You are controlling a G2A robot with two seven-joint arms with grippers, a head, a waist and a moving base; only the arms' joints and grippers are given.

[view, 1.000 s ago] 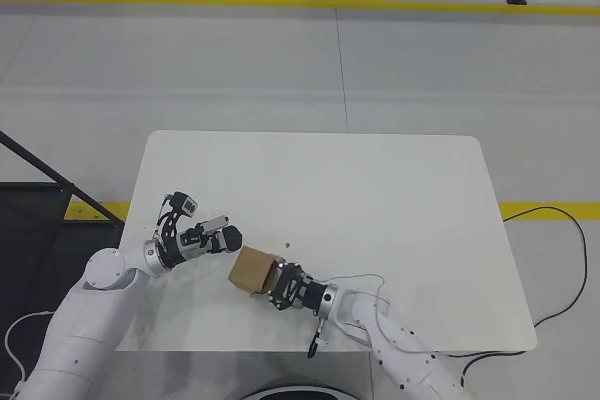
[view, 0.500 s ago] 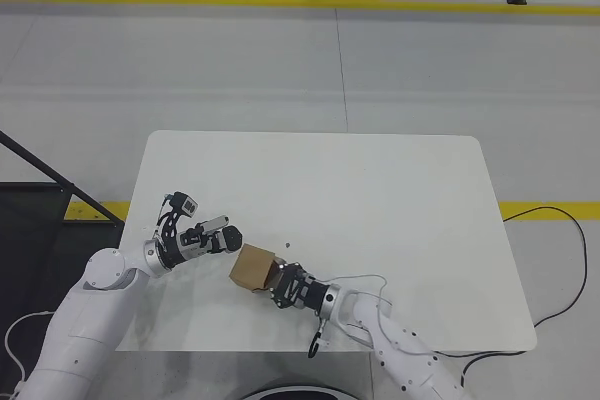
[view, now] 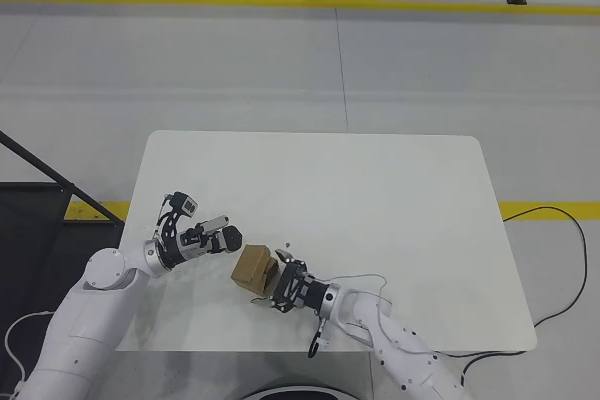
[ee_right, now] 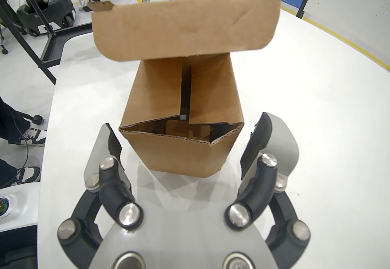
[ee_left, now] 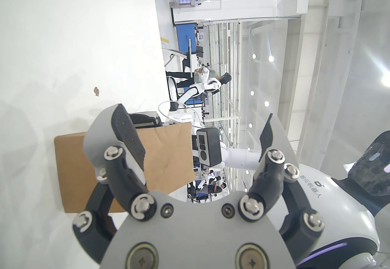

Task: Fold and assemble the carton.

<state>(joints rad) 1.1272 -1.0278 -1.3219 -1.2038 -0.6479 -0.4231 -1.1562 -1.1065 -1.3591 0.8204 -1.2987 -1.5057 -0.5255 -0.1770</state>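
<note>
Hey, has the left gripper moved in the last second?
No. The left gripper holds the same spot relative to the table and its left edge.

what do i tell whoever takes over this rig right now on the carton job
Left end effector: open, empty, close beside the carton.
Right end effector: open, straddling the carton's near end, not clamped.
Carton: on the table near the robot's edge, between both arms.
Done: body squared up, two flaps folded in with a gap between them.
To do: wide flap sticks out unfolded and the near end gapes open; fold and tuck both.
</note>
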